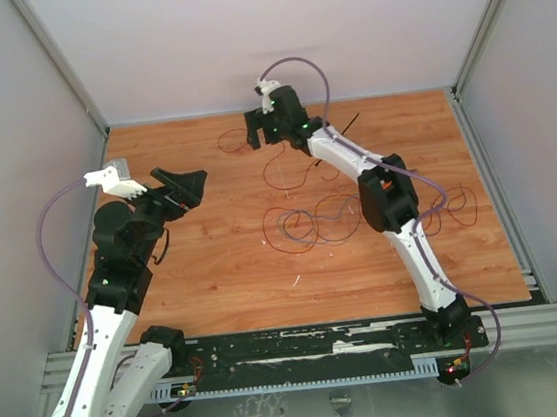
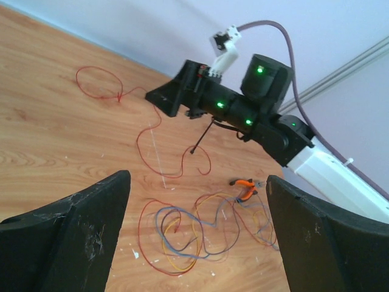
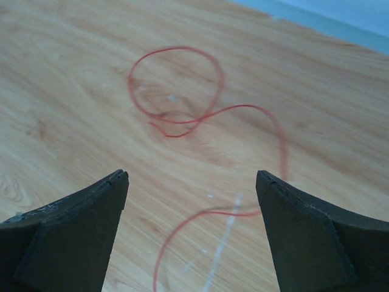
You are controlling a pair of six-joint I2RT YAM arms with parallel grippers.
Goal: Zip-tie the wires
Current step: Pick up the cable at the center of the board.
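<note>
The wires lie loose on the wooden table. A multicoloured tangle (image 1: 305,223) sits mid-table and shows in the left wrist view (image 2: 182,231). A separate red wire (image 1: 236,141) curls at the far side (image 2: 100,82). The zip tie (image 2: 202,137), a thin black strip, lies under the right arm; in the top view it shows as a thin dark line (image 1: 351,123). My right gripper (image 1: 253,129) is open and empty above the red wire (image 3: 176,85), and a red strand crosses between its jaws (image 3: 191,176). My left gripper (image 1: 187,179) is open and empty, raised left of the tangle (image 2: 197,176).
Orange-handled pliers (image 2: 246,188) lie at the right end of the tangle. More thin wires (image 1: 449,204) loop right of the right arm. White walls enclose the table on three sides. The right arm (image 1: 388,196) stretches diagonally over the table's middle.
</note>
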